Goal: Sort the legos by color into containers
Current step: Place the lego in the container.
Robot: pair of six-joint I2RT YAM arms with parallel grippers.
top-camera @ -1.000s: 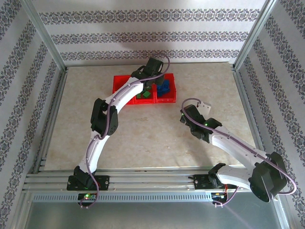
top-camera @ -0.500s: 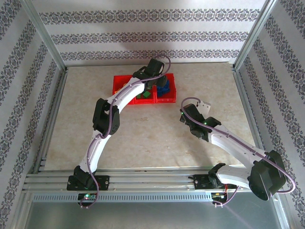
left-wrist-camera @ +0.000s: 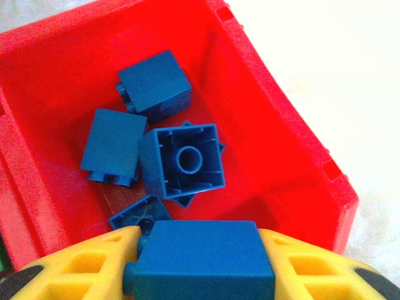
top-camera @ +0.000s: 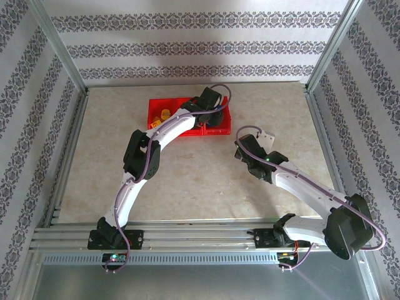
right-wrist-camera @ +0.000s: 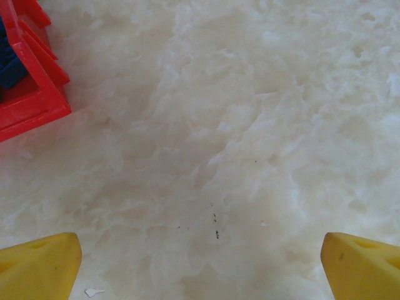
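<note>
Top view: the bins [top-camera: 152,119] sit at the far middle of the bench [top-camera: 206,181], with yellow legos [top-camera: 164,114] in the left one. The left arm [top-camera: 165,128] reaches over the right one.
Left wrist: the left hand [left-wrist-camera: 200,272] pinches a blue brick [left-wrist-camera: 206,247] above that bin's blue bricks [left-wrist-camera: 181,164].
Right wrist: the right hand [right-wrist-camera: 200,262] is spread wide over bare bench, near a bin corner.

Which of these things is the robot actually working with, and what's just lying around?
Part of the job: red bins; blue bricks in one bin; blue brick clamped in the left gripper; yellow bricks.
Just lying about: white scrap and dark specks on the table.
</note>
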